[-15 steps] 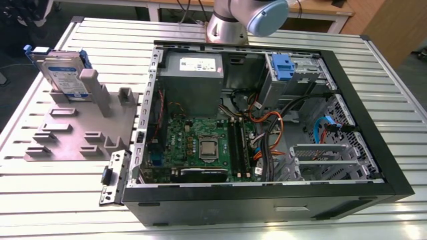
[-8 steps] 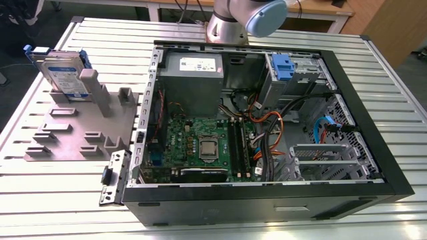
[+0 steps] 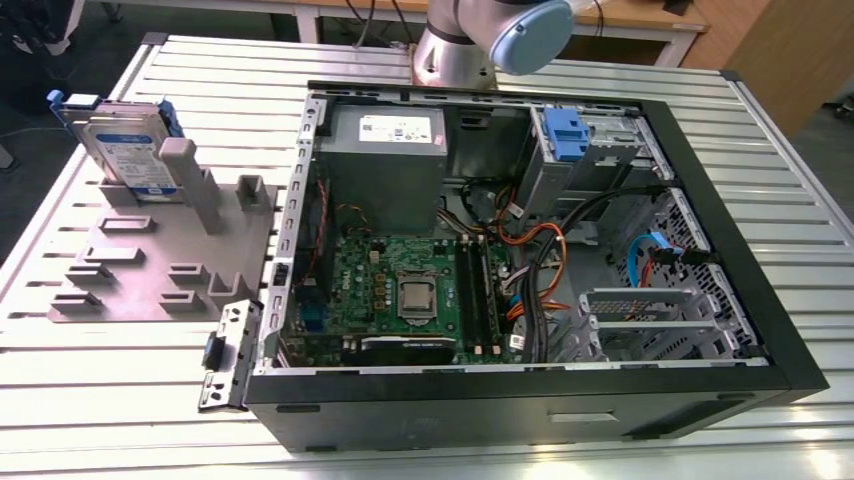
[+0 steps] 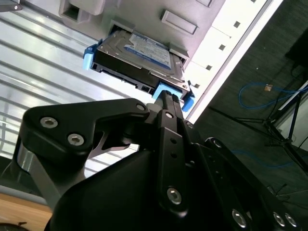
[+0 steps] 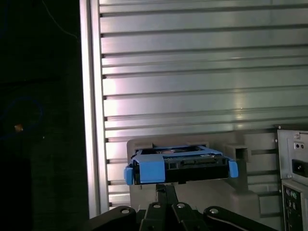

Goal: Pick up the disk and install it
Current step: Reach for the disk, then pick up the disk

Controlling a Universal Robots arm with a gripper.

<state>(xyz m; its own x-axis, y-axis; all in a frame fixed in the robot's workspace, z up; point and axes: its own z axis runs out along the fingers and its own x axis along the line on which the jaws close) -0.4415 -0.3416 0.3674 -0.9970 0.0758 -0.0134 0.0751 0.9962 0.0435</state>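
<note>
A: Where is the disk [image 3: 127, 145]?
B: Standing on edge in the grey slotted tray [image 3: 140, 290], at the exterior view's left, held upright among the posts. The label side faces that camera and the blue frame runs along its edges. Only the tray touches it.

A: And the tray?
B: On the ribbed metal table [image 3: 80, 400], just beside the open computer case [image 3: 467, 410]. The case lies on its side with the board and cables exposed.

A: Arm's pose?
B: In the exterior view, a silver link and a blue-capped joint of the arm [image 3: 454, 55] show at the table's far edge, behind the case and well apart from the disk.

A: Gripper?
B: In the first wrist view the gripper [image 5: 165, 187] points at the disk's narrow end, the one with the blue tab, fingertips lined up with its middle. The second wrist view shows the same line: a black finger runs toward the blue frame.

A: Contact?
B: Probably just overlap along the line of sight, since the exterior view has the disk standing alone. The wrist views by themselves don't settle it.

A: Jaws?
B: Pressed together, the two fingers side by side with barely a slit between them. They pinch nothing.
</note>
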